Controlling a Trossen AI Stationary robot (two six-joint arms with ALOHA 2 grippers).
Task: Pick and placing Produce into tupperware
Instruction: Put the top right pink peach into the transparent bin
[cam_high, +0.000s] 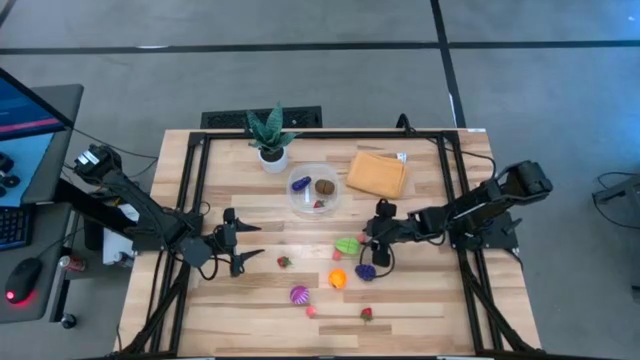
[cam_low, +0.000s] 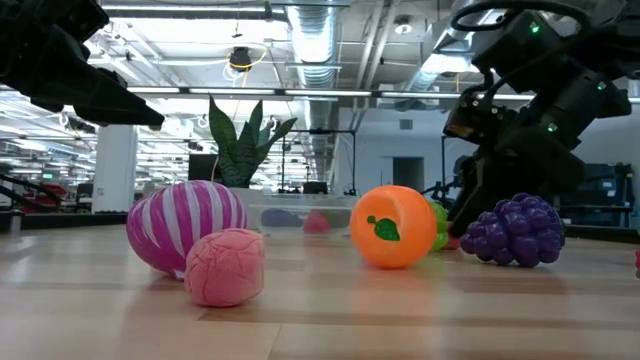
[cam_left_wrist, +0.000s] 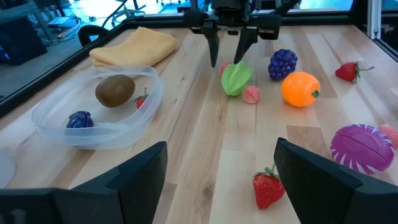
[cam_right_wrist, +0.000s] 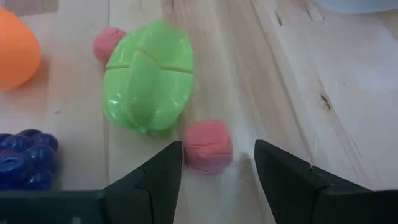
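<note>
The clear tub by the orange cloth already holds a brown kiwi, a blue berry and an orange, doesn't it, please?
Not quite: the third item in the tub is a small strawberry, not an orange. The left wrist view shows it beside the kiwi and berry.

Place: a robotics lab in a large open industrial hall.
Ceiling: bare silver ducts (cam_low: 318, 40) and pipes, with strip lights.
Floor: grey concrete (cam_high: 300, 60) marked with dark lines.
Workstation: a wooden counter (cam_high: 260, 300) in a black metal frame, two dark robot arms mounted at its sides.
Operator's corner: a monitor (cam_high: 25, 115), keyboard (cam_high: 12, 225) and mouse (cam_high: 22, 280) beside the counter.
</note>
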